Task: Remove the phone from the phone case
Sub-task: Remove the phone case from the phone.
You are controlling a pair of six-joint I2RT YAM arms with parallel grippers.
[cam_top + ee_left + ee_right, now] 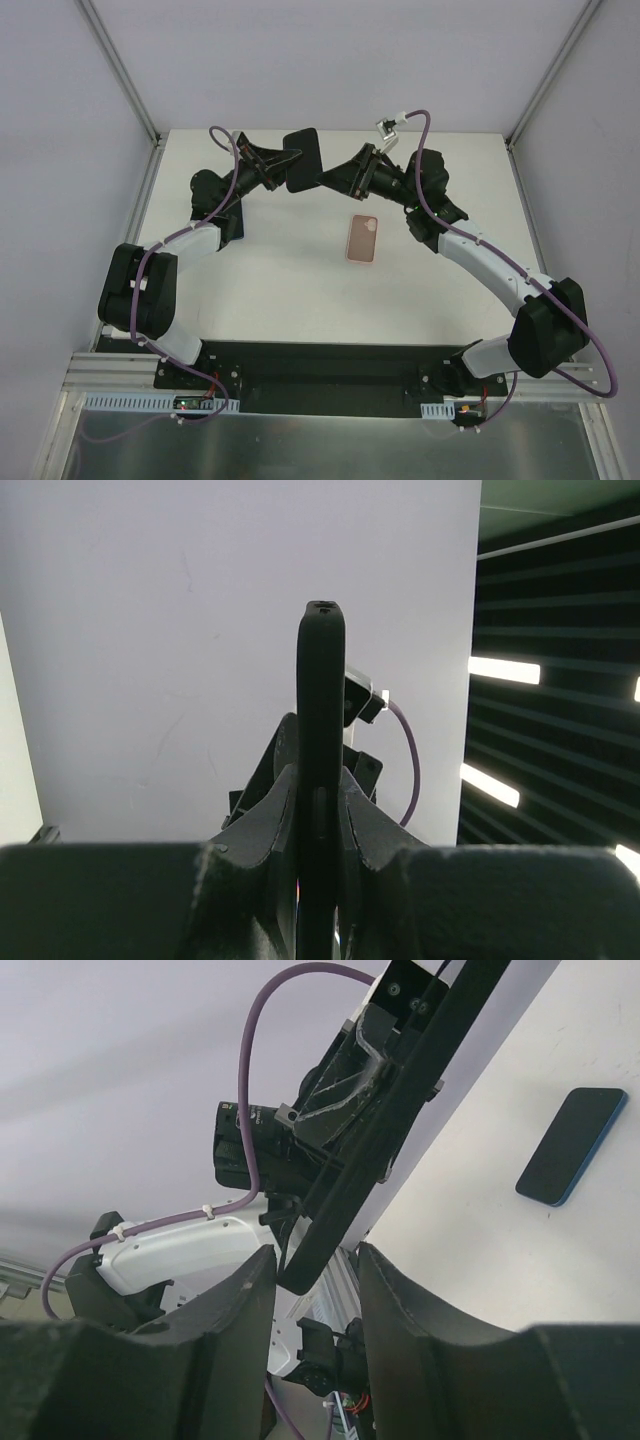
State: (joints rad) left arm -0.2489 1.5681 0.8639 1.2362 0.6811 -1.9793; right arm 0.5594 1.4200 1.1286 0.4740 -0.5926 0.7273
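The black phone (pixel 303 158) is held up in the air above the back of the table, still in its black case. My left gripper (pixel 283 166) is shut on it. In the left wrist view the phone (pixel 320 680) stands edge-on between the closed fingers of the left gripper (pixel 320 785). My right gripper (pixel 326 180) reaches in from the right. Its open jaws (pixel 315 1255) stand on either side of the phone's (pixel 400 1110) near end, with a gap still showing. A salmon-pink slab lies flat on the white table, in front of the right gripper.
In the right wrist view a dark flat slab with a blue edge (pixel 572 1146) lies on the white table (pixel 480 1240); I cannot tell what it is. Grey walls and metal posts (pixel 120 70) close in the table. The black base plate (pixel 320 370) runs along the near edge.
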